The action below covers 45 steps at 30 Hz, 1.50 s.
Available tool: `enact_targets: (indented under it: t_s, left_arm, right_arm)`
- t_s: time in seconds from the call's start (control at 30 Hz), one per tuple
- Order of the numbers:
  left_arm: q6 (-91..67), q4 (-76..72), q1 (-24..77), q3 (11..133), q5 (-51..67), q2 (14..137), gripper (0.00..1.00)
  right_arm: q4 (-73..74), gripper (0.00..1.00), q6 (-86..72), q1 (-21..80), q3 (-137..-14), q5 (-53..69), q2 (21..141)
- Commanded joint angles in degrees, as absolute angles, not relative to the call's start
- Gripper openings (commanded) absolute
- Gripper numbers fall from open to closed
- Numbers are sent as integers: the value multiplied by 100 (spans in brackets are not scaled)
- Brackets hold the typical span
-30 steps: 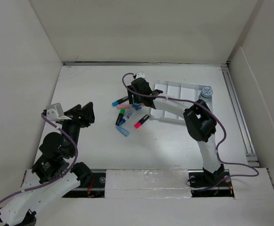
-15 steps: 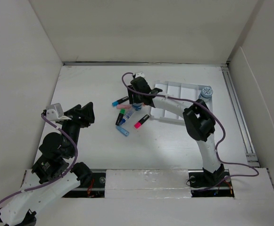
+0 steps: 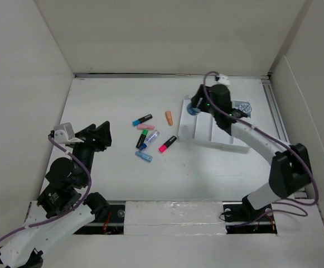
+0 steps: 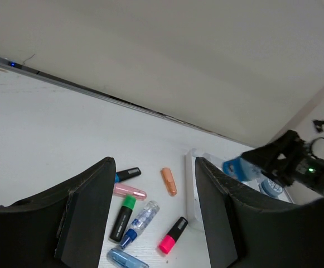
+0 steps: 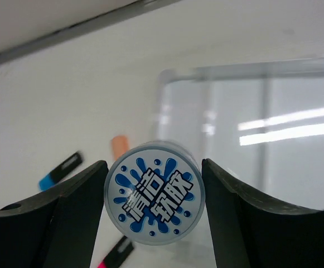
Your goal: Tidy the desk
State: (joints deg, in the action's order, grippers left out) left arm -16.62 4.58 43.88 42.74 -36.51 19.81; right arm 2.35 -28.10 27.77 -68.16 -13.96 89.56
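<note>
The desk (image 3: 106,100) is the wide white tabletop. My right gripper (image 3: 196,106) is shut on a round clear tub with a blue splash label (image 5: 155,200) and holds it above the left end of the white compartmented tray (image 3: 212,127). The tub also shows in the left wrist view (image 4: 241,167). My left gripper (image 3: 97,136) is open and empty, at the desk's left, facing the loose pens (image 4: 153,218). The tray fills the right of the right wrist view (image 5: 262,128).
Loose on the desk: a blue-black marker (image 3: 142,119), an orange cap (image 3: 168,118), a pink cap (image 3: 146,128), a green highlighter (image 3: 142,138), a clear pen (image 3: 150,137), a pink highlighter (image 3: 167,144), a blue cap (image 3: 144,157). A second round tub (image 3: 243,107) stands by the tray's far right.
My right gripper has swung right from the pen cluster to over the tray's left end, carrying the round tub. The orange cap now shows. The left arm has not moved.
</note>
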Motion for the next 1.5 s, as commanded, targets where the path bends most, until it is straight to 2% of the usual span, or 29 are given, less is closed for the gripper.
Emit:
enact_targets:
  t_s: [0.0, 0.23, 0.33, 0.53, 0.67, 0.7, 0.9, 1.0, 1.1, 1.17, 1.2, 1.23, 1.27, 1.3, 1.4, 1.47]
  left_arm:
    - [-1714, 360, 4368, 4289, -3569, 1890, 55]
    - [-1749, 308, 4368, 4289, -3332, 1784, 55]
    - [-1749, 299, 4368, 4307, -3305, 1740, 55]
    - [-1749, 255, 4368, 4272, -3384, 1416, 55]
    - [-1758, 264, 4368, 4271, -3305, 1450, 55]
    - [-1749, 281, 4368, 4280, -3296, 1476, 55]
    - [-1749, 281, 4368, 4298, -3252, 1521, 59]
    - [-1732, 264, 4368, 4263, -3305, 1512, 60]
    - [-1723, 281, 4368, 4271, -3296, 1582, 60]
    - [-1705, 264, 4368, 4263, -3331, 1635, 60]
    - [-1705, 264, 4368, 4263, -3340, 1661, 61]
    - [-1705, 272, 4368, 4263, -3349, 1679, 61]
    - [-1705, 272, 4368, 4263, -3349, 1679, 61]
    - [-1705, 281, 4368, 4271, -3349, 1661, 61]
    - [-1679, 220, 4368, 4219, -3401, 1652, 61]
    - [-1679, 220, 4368, 4219, -3393, 1722, 60]
  right_arm:
    - [-299, 49, -3505, 1918, -5944, -1967, 8220]
    - [-202, 48, -3964, -60, -4756, -1680, 7286]
    - [-123, 47, -4052, -525, -4589, -1468, 7233]
    - [202, 47, -4008, -782, -4570, -1362, 7470]
    - [193, 60, -4008, -835, -4675, -1134, 7646]
    - [202, 67, -4017, -835, -4676, -1116, 7673]
    - [176, 85, -3964, -729, -4825, -1072, 7664]
    - [106, 91, -3894, -370, -4852, -1325, 7480]
    - [123, 91, -3789, 52, -4983, -1677, 7296]
    - [62, 88, -3647, 482, -4948, -1749, 7128]
    - [-260, 78, -3517, 649, -4922, -1775, 6989]
    - [-490, 58, -3411, 1190, -4809, -1767, 6926]
    - [-492, 58, -3410, 1195, -4808, -1767, 6926]
    - [-692, 33, -3306, 1387, -4782, -1732, 6934]
    - [-773, 2, -3182, 2213, -4851, -1478, 7259]
    - [-826, 1, -3094, 2678, -4974, -1310, 7724]
